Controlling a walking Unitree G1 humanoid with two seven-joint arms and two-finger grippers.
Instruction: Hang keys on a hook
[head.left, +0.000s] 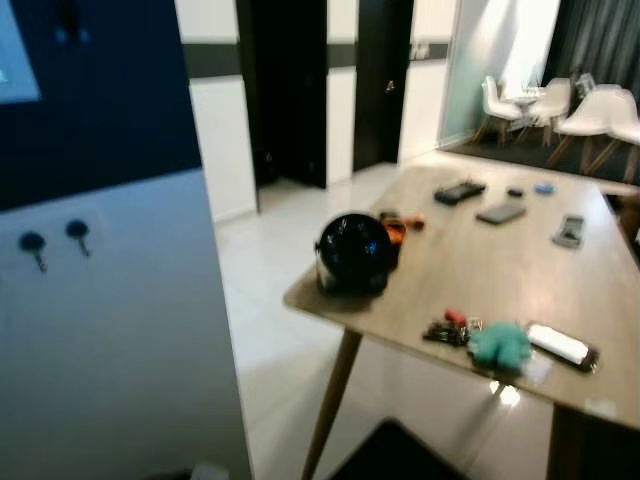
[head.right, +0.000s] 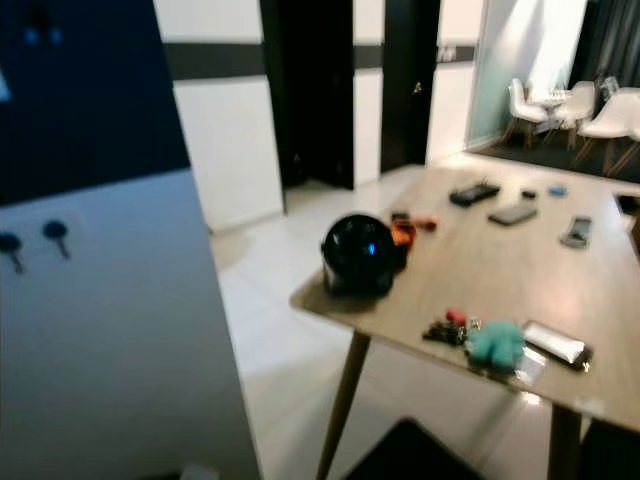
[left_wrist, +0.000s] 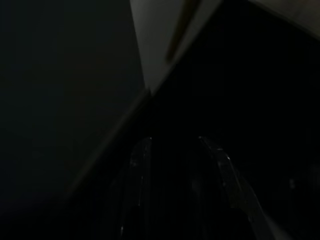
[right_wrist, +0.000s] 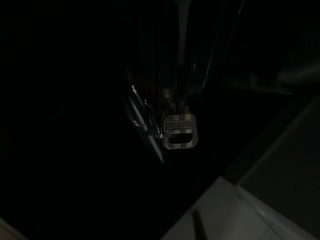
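Two dark round hooks (head.left: 32, 243) (head.left: 77, 231) stick out of a pale blue wall panel (head.left: 120, 330) at my left. In the dark right wrist view a silver key (right_wrist: 179, 131) hangs from my right gripper (right_wrist: 172, 107), which is shut on it. One finger (right_wrist: 145, 122) glints beside the key. On the wooden table (head.left: 520, 265) lies another bunch of keys (head.left: 447, 330) with a teal plush fob (head.left: 500, 344). My left gripper (left_wrist: 177, 165) hangs in the shade, its two fingers apart with nothing between them.
On the table stand a black helmet-like dome (head.left: 354, 252) near the corner, a white flat device (head.left: 562, 346), phones and remotes (head.left: 500, 213). A dark doorway (head.left: 290, 90) lies ahead, with white chairs (head.left: 600, 115) at the far right. White floor runs between panel and table.
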